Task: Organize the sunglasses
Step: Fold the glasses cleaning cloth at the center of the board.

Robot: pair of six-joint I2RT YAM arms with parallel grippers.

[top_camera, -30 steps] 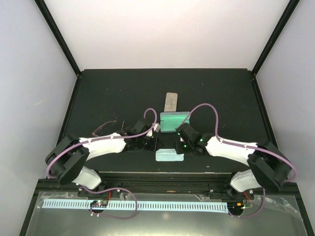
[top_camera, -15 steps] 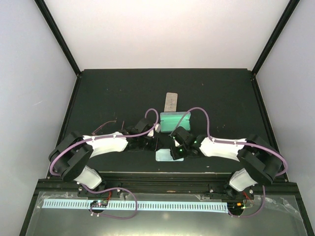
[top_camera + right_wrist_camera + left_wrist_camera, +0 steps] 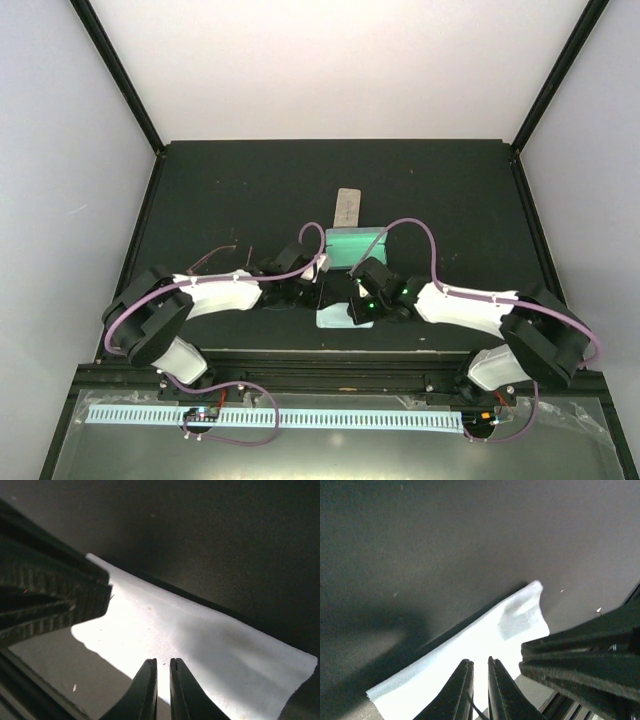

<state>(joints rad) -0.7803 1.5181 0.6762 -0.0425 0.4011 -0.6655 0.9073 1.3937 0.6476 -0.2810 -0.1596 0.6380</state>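
We are seeing the left gripper (image 3: 480, 661) and right gripper (image 3: 161, 661) each closed to a slit over the light blue cloth (image 3: 200, 640). The pink-framed sunglasses (image 3: 215, 258) are lying at nine o'clock from them, untouched. Crowding this tightly, they are risking a clash or a snagged cloth.

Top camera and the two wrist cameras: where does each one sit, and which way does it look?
Top external: above and behind the arms, looking down on the table; both arms show, left gripper and right gripper close together at the light blue cloth.
Left wrist: on the left arm, looking along its fingers at the cloth; right gripper shows at right.
Right wrist: on the right arm, looking along its fingers at the cloth; left gripper shows at left.
Shared: all three see the cloth.
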